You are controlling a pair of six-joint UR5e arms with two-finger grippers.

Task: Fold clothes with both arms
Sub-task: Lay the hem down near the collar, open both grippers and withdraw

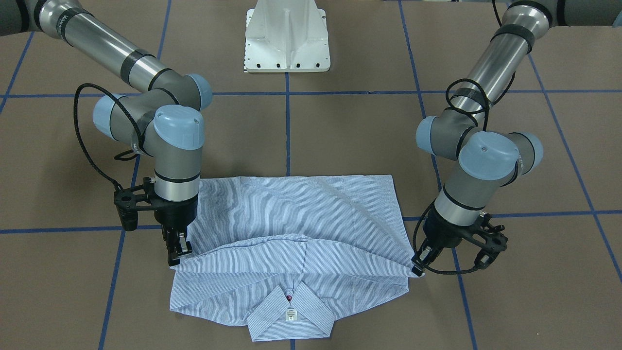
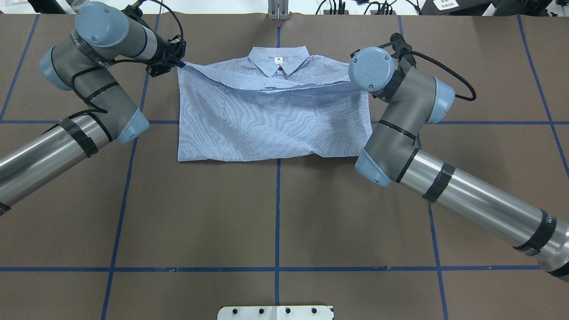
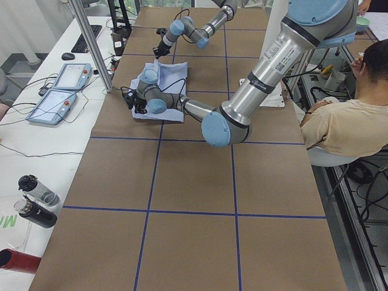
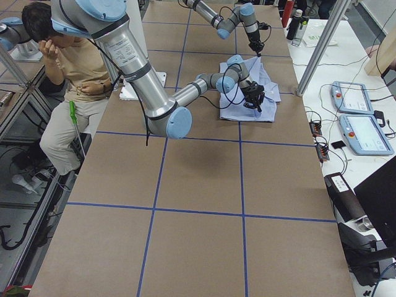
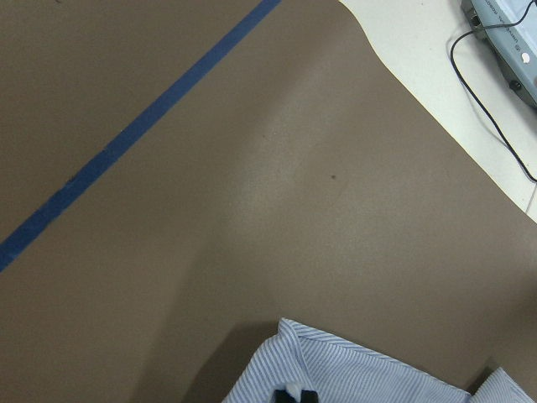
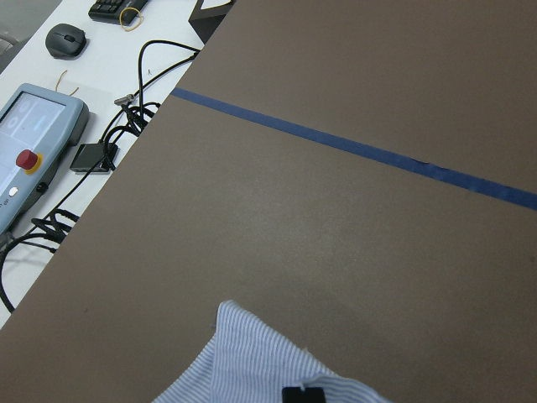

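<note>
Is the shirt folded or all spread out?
Folded. The shirt lies doubled over itself, the top layer ending just short of the collar, no sleeves showing. The left hand and right hand pinch its corners.

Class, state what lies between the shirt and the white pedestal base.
Only bare brown table crossed by blue tape lines; the overhead exterior view shows it.

The shirt [image 1: 291, 214] is light blue with thin white stripes. One small button [image 1: 290, 297] under the collar [image 1: 316, 316] is red, and the neck label [image 1: 291, 314] is white. The worktop [image 1: 350, 126] is brown with blue lines that make big squares. The left arm [image 1: 478, 160] and the right arm [image 1: 177, 160] are grey and shiny silver with pale blue caps and black bands. Their jaws are black. The base [image 1: 287, 36] is white.
</note>
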